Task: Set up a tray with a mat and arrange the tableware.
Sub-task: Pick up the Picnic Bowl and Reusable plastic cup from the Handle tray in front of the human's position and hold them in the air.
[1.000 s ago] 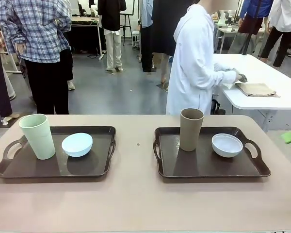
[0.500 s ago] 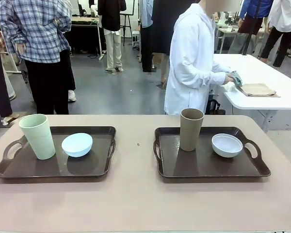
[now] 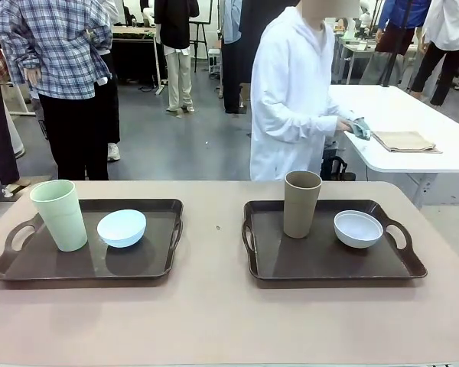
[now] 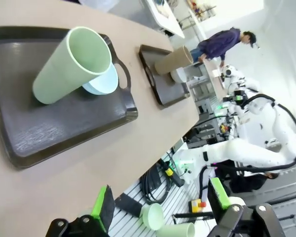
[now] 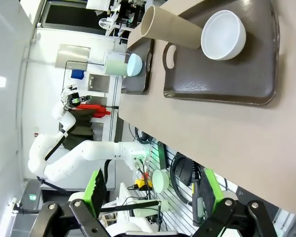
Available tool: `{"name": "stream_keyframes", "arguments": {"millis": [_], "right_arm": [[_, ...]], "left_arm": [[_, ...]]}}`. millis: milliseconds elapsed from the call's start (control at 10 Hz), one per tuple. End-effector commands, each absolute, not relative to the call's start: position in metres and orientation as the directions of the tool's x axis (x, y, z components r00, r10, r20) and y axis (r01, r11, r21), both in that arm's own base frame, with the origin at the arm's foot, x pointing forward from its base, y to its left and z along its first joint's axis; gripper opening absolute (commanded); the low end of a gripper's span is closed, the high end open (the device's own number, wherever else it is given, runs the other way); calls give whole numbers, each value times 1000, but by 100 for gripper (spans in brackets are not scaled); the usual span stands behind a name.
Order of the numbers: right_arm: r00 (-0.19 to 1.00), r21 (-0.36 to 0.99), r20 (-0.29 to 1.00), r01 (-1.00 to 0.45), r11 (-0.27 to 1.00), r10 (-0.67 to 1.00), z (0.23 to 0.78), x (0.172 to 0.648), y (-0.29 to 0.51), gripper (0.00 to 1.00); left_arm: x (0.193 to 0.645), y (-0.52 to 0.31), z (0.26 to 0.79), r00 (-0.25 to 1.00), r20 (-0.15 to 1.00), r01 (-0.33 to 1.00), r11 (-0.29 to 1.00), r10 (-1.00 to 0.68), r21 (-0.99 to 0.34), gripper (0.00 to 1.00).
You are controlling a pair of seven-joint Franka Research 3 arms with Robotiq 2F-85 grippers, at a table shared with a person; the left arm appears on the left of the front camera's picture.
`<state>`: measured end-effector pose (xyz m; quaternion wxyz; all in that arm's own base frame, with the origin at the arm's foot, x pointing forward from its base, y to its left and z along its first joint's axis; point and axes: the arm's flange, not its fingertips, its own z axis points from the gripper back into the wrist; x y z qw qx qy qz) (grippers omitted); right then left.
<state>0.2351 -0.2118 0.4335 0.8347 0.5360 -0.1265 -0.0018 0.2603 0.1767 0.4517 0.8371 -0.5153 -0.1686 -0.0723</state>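
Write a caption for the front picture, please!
Left tray holds a pale green cup and light blue bowl; right tray holds a tan-brown cup and white bowl, on one table.

The work surface is a tan table [image 3: 214,321] with rounded far corners; a small dark speck [image 3: 219,227] lies near its middle. Beyond it is grey floor [image 3: 183,145]. A white table [image 3: 413,115] stands at far right. A person in a plaid shirt [image 3: 57,53] stands at far left. Below the tan table's near edge, coiled black cables [image 4: 155,180] lie near a small box with a red button [image 4: 197,204].
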Motion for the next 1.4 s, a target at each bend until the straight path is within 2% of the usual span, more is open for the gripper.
{"name": "stream_keyframes", "arguments": {"millis": [0, 200, 1300], "right_arm": [[964, 898, 229, -155, 411, -137, 436, 238, -217, 100], [967, 904, 211, -138, 404, -143, 431, 238, -217, 100], [972, 897, 193, -118, 426, -137, 431, 234, -217, 100]], "left_arm": [[255, 182, 463, 930, 368, 318, 463, 18, -827, 100], [243, 186, 467, 930, 368, 315, 482, 17, -817, 100], [252, 181, 465, 935, 352, 294, 467, 40, -834, 100]]}}
